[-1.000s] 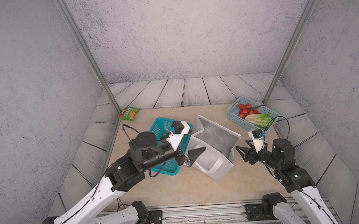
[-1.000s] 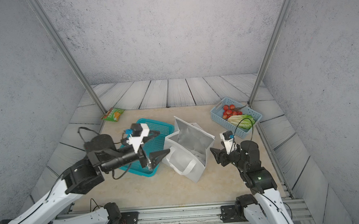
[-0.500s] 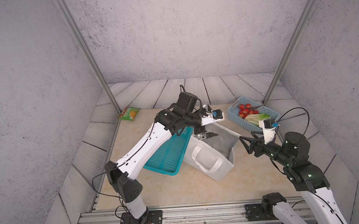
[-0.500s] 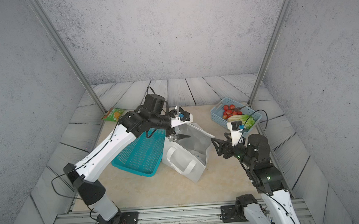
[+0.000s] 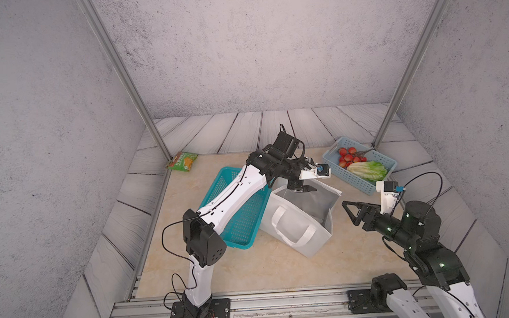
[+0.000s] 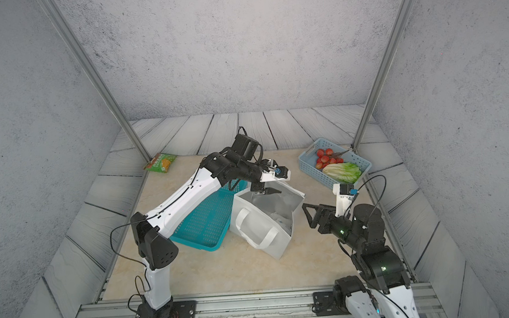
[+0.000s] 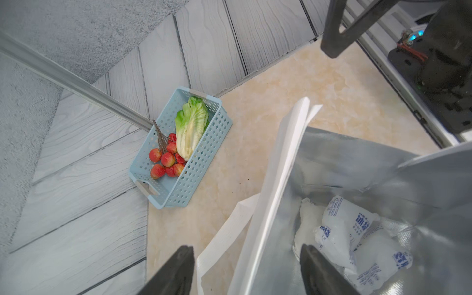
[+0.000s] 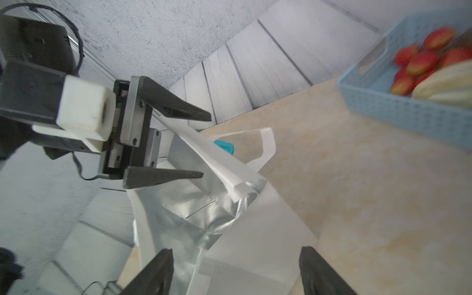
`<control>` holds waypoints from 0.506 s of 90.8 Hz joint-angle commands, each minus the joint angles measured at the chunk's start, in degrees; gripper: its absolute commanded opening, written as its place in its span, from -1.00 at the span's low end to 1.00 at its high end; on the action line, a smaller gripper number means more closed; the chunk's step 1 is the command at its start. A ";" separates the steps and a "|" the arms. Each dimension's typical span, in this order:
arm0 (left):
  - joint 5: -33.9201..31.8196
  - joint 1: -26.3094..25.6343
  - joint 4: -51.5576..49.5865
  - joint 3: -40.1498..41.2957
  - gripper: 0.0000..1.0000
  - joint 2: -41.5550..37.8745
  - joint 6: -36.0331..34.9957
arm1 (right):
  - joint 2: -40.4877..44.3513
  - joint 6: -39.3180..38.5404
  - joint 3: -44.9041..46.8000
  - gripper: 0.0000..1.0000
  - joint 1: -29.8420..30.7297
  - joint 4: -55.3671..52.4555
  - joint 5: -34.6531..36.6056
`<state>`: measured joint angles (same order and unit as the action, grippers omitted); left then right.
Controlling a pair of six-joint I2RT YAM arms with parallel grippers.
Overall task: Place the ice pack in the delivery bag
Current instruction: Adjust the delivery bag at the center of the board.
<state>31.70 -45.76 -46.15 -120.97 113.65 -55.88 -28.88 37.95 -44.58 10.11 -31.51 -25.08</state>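
The delivery bag (image 5: 297, 232) (image 6: 260, 226) stands mid-table, a white tote with its foil-lined mouth open. In the left wrist view several white ice packs (image 7: 342, 224) with blue print lie on its foil bottom. My left gripper (image 5: 305, 190) (image 6: 267, 191) (image 7: 247, 247) hangs open and empty over the bag's far rim, one finger inside the mouth and one outside the wall. From the right wrist view the bag's (image 8: 255, 229) rim passes between those fingers (image 8: 178, 107). My right gripper (image 5: 350, 214) (image 6: 308, 216) (image 8: 236, 250) is open and empty, just right of the bag.
A teal mesh basket (image 5: 239, 221) (image 6: 205, 223) lies against the bag's left side, under my left arm. A pale blue basket (image 5: 354, 184) (image 6: 318, 177) (image 7: 194, 178) with round red fruit and lettuce stands at the back right. A green snack packet (image 5: 183, 161) (image 6: 160, 163) lies at the back left.
My left arm swung from higher at the bag's near-left side down and over to its far rim, then held there. My right gripper rose slightly and turned.
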 commanded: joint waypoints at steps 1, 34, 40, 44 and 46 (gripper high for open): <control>0.47 0.06 -0.51 -0.14 0.23 0.17 -0.37 | -1.97 12.56 -1.05 0.60 0.28 -0.05 -7.02; -0.02 0.06 -1.21 0.22 -0.95 -0.18 0.75 | -14.09 21.93 -10.58 0.69 5.11 -15.36 -5.03; -0.19 0.08 -1.41 -0.23 -1.00 -0.17 1.13 | -16.06 22.07 -11.96 0.71 7.34 -18.34 -2.26; -0.08 0.06 -1.61 -0.49 -1.00 -0.25 1.62 | -17.82 21.92 -13.40 0.71 9.65 -20.54 0.58; 0.06 0.05 -1.80 -0.54 -1.00 -0.26 2.02 | -18.70 21.77 -14.08 0.71 11.09 -21.21 1.62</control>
<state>31.11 -45.76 -46.24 -120.92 113.67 -55.20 -44.62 58.04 -55.40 17.15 -45.36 -29.82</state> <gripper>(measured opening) 0.054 0.852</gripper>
